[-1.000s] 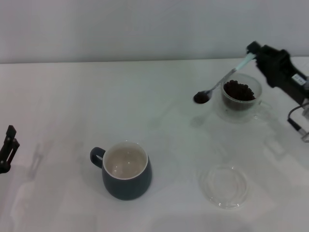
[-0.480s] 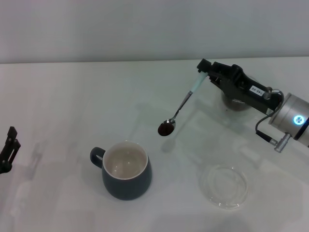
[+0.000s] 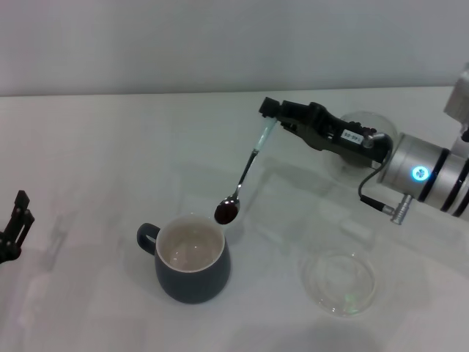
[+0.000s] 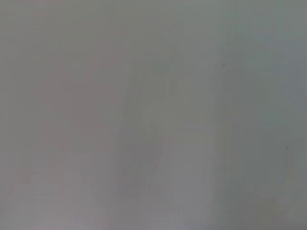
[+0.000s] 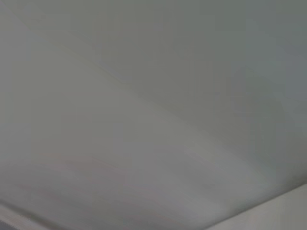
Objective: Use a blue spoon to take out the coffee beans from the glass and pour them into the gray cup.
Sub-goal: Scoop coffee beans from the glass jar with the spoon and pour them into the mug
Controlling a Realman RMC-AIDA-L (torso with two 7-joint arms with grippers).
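In the head view my right gripper (image 3: pixel 270 115) is shut on the pale handle end of the blue spoon (image 3: pixel 247 169). The spoon slants down to the left, and its bowl carries dark coffee beans (image 3: pixel 226 212) just above the far right rim of the gray cup (image 3: pixel 192 257). The cup stands near the table's front, cream inside, handle to the left. The glass (image 3: pixel 368 126) is mostly hidden behind my right arm at the back right. My left gripper (image 3: pixel 13 227) is parked at the left edge. Both wrist views show only bare surface.
A flat clear round glass dish (image 3: pixel 339 281) lies on the white table (image 3: pixel 110 161) at the front right, to the right of the cup. My right forearm stretches across the back right of the table.
My right arm has swung left from the glass, carrying the loaded spoon across the table until its bowl hangs at the cup's rim. The left arm has not moved.
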